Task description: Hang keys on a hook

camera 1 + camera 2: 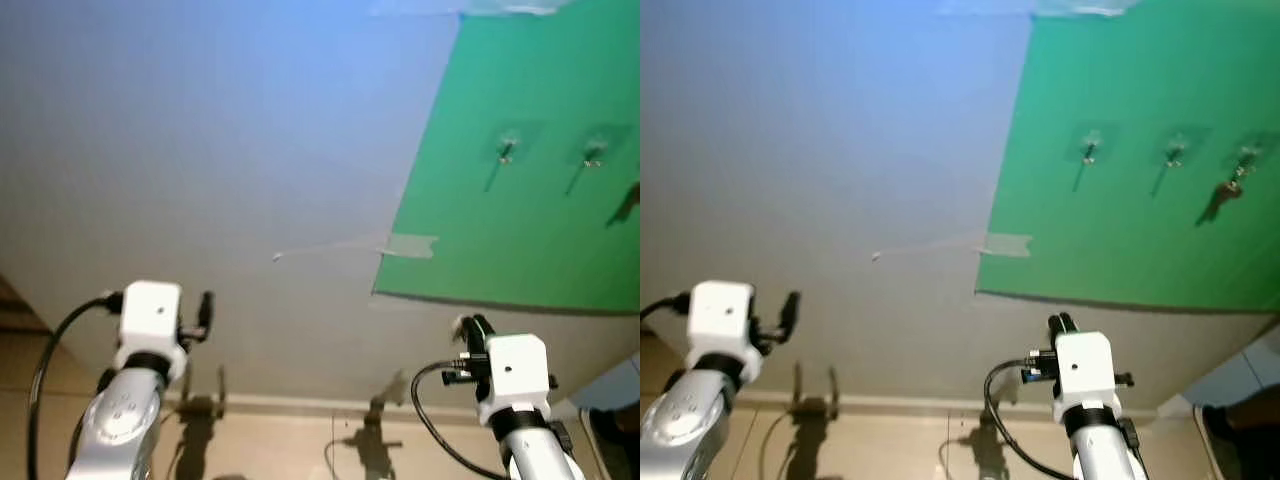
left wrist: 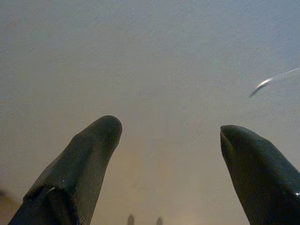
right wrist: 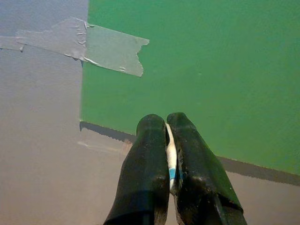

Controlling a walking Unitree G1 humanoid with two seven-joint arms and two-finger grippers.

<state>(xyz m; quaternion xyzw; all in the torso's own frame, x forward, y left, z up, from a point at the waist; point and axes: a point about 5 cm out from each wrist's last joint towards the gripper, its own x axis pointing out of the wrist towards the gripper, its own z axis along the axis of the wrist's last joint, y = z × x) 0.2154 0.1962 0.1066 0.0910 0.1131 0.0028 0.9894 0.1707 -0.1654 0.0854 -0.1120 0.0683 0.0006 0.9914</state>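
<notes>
A green sheet (image 1: 1140,220) is taped to the pale wall. It carries three small clear hooks (image 1: 1090,148) in a row. A dark set of keys (image 1: 1228,192) hangs from the rightmost hook (image 1: 1245,158). My right gripper (image 3: 167,119) is raised below the sheet's lower left corner, well under the hooks. It is shut, and a thin white and blue sliver that I cannot identify shows between its fingers. My left gripper (image 2: 171,133) is open and holds nothing. It faces the bare wall far to the left of the sheet.
A strip of clear tape (image 1: 410,245) holds the sheet's left edge to the wall (image 1: 200,150). Below runs a baseboard (image 1: 300,405) and beige floor. A pale blue thing (image 1: 612,385) and a dark object (image 1: 612,432) sit at the lower right.
</notes>
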